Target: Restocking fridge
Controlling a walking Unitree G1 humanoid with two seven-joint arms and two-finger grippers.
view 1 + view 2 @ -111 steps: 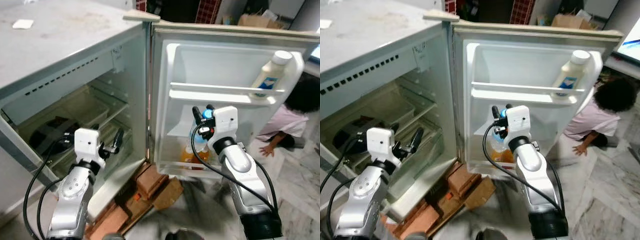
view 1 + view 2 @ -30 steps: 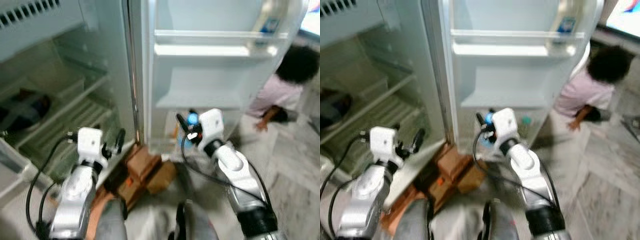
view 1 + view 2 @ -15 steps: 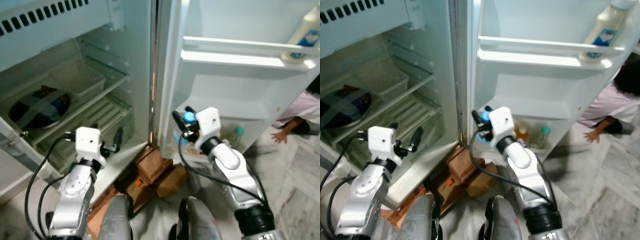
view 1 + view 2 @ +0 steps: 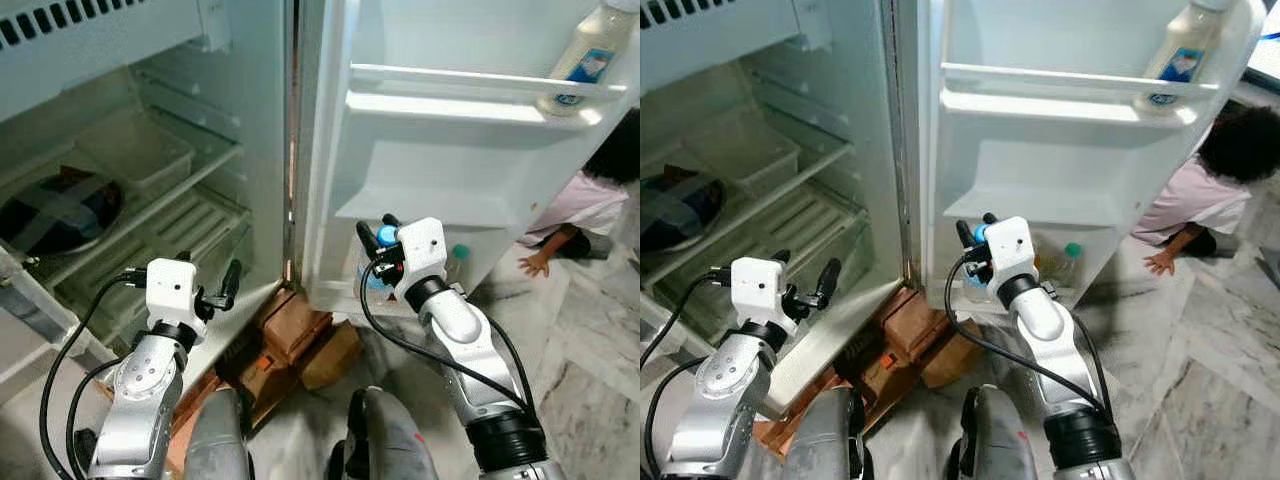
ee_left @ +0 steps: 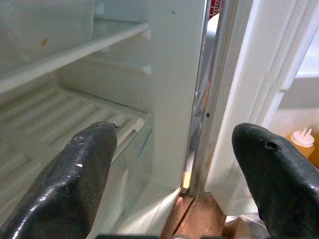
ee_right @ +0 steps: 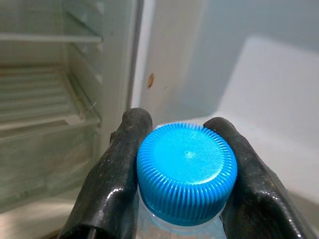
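the left gripper (image 4: 214,291) hangs in front of the open fridge (image 4: 150,120), its fingers (image 5: 84,164) spread wide with nothing between them. beyond its tips lie the ribbed lower shelf (image 4: 170,235) and, higher and further left, a clear tray (image 4: 135,150) and a dark round dish (image 4: 55,210). below and to the right of this claw, brown cardboard boxes (image 4: 290,335) sit on the floor under the door hinge.

the right gripper (image 4: 376,250) is pinched on the neck of a water bottle (image 4: 375,275), its two fingers (image 6: 112,174) pressing either side just under the blue cap (image 6: 187,169). the bottle is at the left end of the lowest shelf of the fridge door (image 4: 450,170). just right of the claw, in the same door shelf, stands a green-capped bottle (image 4: 458,258). far above and right of it, a white sauce bottle (image 4: 585,55) rests in the top door rack. a person (image 4: 600,190) sits on the marble floor beyond the door.

against half a second ago, the whole view has slid a little leftward, so the camera moved; both claws keep their same poses, the right one still clamping the bottle at the door shelf.
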